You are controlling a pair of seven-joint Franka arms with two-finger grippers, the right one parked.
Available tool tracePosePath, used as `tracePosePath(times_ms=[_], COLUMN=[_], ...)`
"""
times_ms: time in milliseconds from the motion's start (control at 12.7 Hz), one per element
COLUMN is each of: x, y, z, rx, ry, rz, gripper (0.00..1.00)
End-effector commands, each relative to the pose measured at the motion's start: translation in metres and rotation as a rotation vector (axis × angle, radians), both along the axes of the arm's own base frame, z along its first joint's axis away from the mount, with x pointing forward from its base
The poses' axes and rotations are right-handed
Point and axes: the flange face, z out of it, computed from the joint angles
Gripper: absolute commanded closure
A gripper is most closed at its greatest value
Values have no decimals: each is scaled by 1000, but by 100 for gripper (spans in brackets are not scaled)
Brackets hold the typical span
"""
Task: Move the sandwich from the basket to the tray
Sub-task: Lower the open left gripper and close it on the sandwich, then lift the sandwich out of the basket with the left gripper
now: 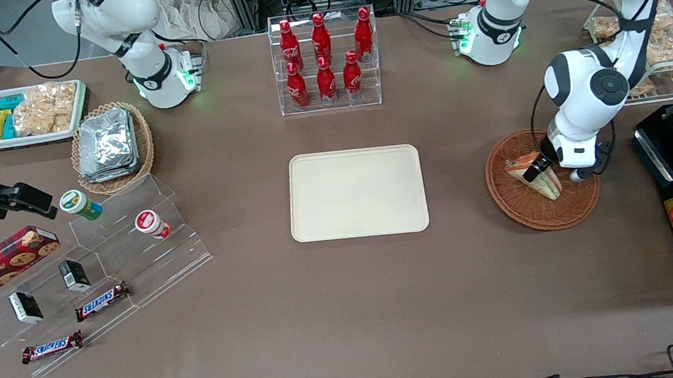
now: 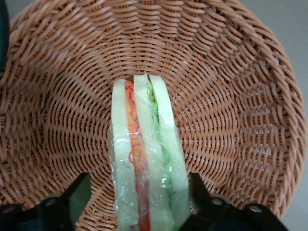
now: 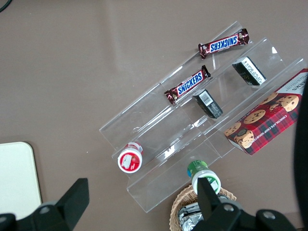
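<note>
The gripper [image 2: 139,202] is down in the basket [image 2: 231,120] with its fingers [image 2: 77,195] spread wide, one on each side of the sandwich [image 2: 144,163] — not yet pressing it. The sandwich stands on edge in the basket, and the tray [image 1: 356,192] lies well apart — toward the table's middle.

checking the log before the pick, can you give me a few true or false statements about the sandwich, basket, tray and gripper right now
1. The sandwich stands on edge inside the round basket. True.
2. The gripper has a finger on each side of the sandwich with gaps showing. True; it is open, down in the basket.
3. The sandwich already lies on the tray. False; the tray holds nothing and the sandwich is in the basket.
4. The basket holds foil packets beside the sandwich. False; only the sandwich shows in it, and the foil packets sit in another basket toward the parked arm's end of the table.
5. The tray lies nearer to the front camera than the bottle rack. True.
</note>
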Motion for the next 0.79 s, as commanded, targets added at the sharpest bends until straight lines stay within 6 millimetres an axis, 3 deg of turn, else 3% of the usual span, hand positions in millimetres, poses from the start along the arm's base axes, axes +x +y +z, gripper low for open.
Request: tracePosePath(times_ms=[0, 79, 158, 395, 711], x=[-3, -1, 2, 9, 35], y=[1, 1, 1, -1, -2], z=[0, 4, 10, 38, 102], rx=[1, 2, 2, 10, 20], ry=[-19, -26, -35, -25, 32], rz=[17, 12, 14, -34, -219], gripper=[64, 77, 84, 84, 84])
